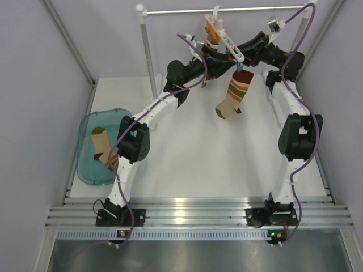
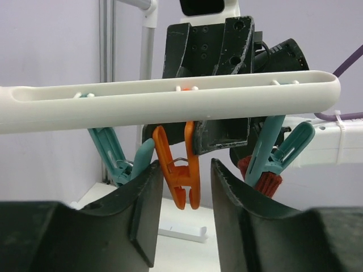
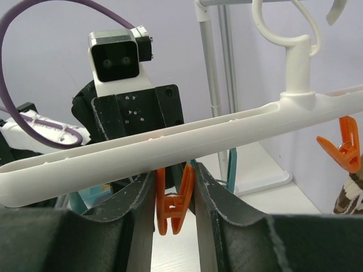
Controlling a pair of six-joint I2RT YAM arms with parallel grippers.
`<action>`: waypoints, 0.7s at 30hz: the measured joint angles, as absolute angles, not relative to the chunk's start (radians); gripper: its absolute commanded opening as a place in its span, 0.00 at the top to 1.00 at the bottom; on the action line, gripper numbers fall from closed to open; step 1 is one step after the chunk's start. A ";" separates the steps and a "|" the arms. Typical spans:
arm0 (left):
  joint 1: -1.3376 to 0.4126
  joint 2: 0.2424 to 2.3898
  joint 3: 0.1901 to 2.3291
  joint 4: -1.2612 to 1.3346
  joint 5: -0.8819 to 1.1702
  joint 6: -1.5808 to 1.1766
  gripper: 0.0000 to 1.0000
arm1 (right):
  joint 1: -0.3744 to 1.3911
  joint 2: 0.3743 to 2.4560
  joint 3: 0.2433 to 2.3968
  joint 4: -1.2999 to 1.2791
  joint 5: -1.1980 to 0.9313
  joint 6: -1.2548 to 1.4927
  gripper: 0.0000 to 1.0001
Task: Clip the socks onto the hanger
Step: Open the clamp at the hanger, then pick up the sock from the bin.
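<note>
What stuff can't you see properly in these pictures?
1. Top view: the left arm partly hides the sock in the teal bin.
2. Right wrist view: the picture's right edge cuts off the brown and white sock.
3. Left wrist view: a finger of the left gripper hides the hanging sock below its cuff.
4. Right wrist view: unclear whether the right gripper really squeezes the orange clip.

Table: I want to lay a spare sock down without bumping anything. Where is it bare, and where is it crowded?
Bare: the middle of the table, between the left arm and right arm, nearer than the hanging sock. Crowded: the tray holds a second sock, and under the rail the left tool and right tool sit at the hanger.
</note>
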State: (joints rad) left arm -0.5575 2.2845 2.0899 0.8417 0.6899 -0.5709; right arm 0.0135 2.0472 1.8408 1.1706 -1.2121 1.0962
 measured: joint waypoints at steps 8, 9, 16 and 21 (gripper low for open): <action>-0.566 2.234 1.941 0.839 0.678 -0.513 0.35 | 0.016 2.057 1.856 1.158 -1.186 1.097 1.00; -0.564 2.218 1.900 0.835 0.669 -0.499 0.35 | 0.017 2.057 1.861 1.157 -1.187 1.097 1.00; -0.498 1.977 1.544 0.737 0.627 -0.356 0.34 | 0.018 2.057 1.868 1.142 -1.177 1.106 1.00; -0.397 1.728 1.398 0.611 0.638 -0.279 0.35 | 0.018 2.056 1.864 1.110 -1.168 1.111 1.00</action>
State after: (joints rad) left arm -0.3973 1.7279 1.3983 0.6113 0.6384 -0.2787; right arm 0.0177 2.0556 1.8645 1.1095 -1.1679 1.1114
